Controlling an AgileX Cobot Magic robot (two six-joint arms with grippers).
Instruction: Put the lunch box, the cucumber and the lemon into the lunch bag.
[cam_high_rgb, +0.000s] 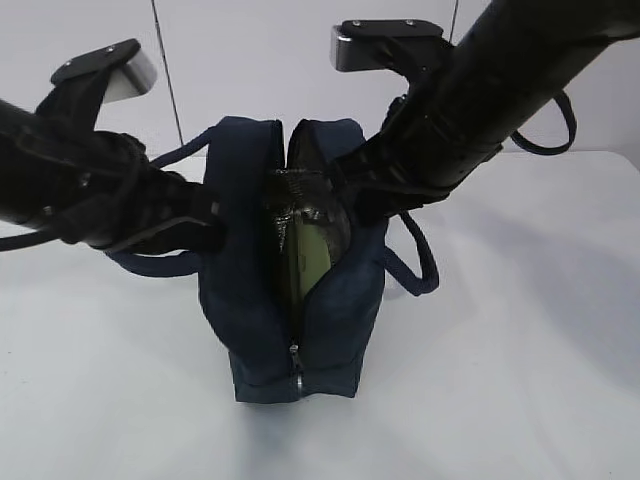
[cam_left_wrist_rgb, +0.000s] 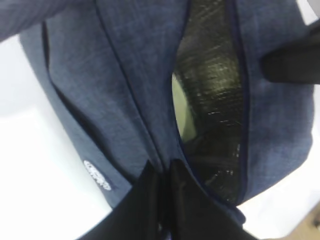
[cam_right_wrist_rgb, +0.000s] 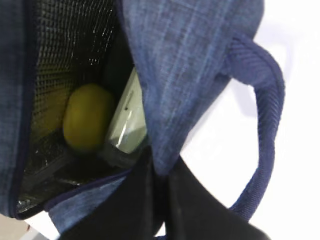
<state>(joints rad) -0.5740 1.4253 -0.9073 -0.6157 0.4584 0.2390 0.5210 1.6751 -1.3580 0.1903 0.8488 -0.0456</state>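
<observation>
The navy lunch bag (cam_high_rgb: 250, 300) stands on the white table with its top zipper gaping. My left gripper (cam_high_rgb: 218, 228) is shut on the bag's left flap (cam_left_wrist_rgb: 125, 75), its jaws (cam_left_wrist_rgb: 164, 170) pinching the fabric by the zipper edge. From the other side, my right gripper (cam_high_rgb: 342, 188) is shut on the right flap (cam_right_wrist_rgb: 190, 60), jaws (cam_right_wrist_rgb: 159, 172) clamped on cloth. Inside the dark foil lining, the lunch box (cam_high_rgb: 305, 262) (cam_left_wrist_rgb: 181, 107) (cam_right_wrist_rgb: 127, 125) stands on edge, showing its pale green lid. The yellow lemon (cam_right_wrist_rgb: 87, 124) rests beside it. The cucumber is hidden.
A loop handle (cam_high_rgb: 415, 265) (cam_right_wrist_rgb: 265, 125) hangs off the bag's right side, another behind my left arm (cam_high_rgb: 185, 152). The zipper pull (cam_high_rgb: 296, 375) sits low on the bag's near end. White table (cam_high_rgb: 520, 380) surrounds the bag; a wall stands behind.
</observation>
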